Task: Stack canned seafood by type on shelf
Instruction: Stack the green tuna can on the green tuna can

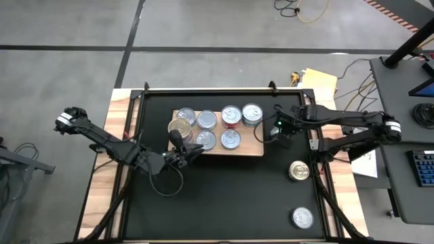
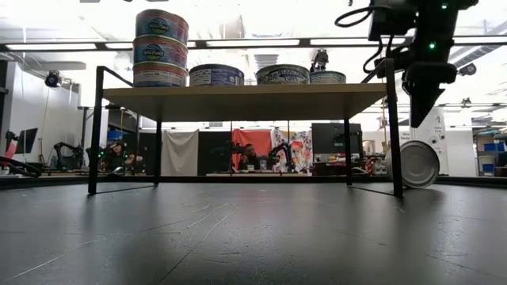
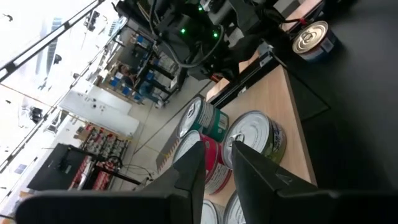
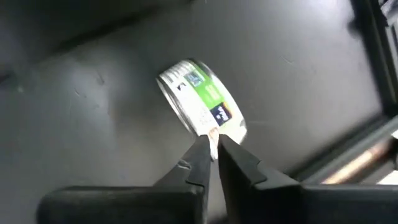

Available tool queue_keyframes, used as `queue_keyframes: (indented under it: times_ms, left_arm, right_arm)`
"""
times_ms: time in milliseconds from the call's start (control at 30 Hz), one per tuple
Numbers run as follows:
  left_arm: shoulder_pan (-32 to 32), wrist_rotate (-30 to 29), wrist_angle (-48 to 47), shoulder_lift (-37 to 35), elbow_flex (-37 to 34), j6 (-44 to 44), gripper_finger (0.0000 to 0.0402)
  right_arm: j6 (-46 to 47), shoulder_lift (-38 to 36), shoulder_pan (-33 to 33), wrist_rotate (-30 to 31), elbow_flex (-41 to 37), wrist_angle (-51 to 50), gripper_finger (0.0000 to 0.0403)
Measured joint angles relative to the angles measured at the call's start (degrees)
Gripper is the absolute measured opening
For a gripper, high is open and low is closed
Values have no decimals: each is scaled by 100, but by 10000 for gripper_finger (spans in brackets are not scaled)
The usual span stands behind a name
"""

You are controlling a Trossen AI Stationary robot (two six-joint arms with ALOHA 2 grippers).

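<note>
Cans (image 1: 218,128) crowd shelf (image 1: 253,149); cables (image 1: 308,9) beyond.

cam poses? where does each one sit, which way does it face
High: overhead, straight down on the shelf and mat; both arms show.
Low: tabletop height, level under the shelf; an arm hangs at the right.
Left wrist: past the left gripper, over shelf cans toward the right arm.
Right wrist: past the right gripper, down at a green-labelled can.
Shared: high and low both show the shelf.
</note>
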Motion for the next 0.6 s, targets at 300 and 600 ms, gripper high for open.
queue_keyframes:
  times_ms: [300,600]
  left_arm:
    - [4,0,22,2,0,-7,63]
    - [4,0,22,7,0,-46,63]
  right_arm:
    - [-417,-237,7,-53,-458,611,31]
    - [-1009,-21,7,14,-392,926,83]
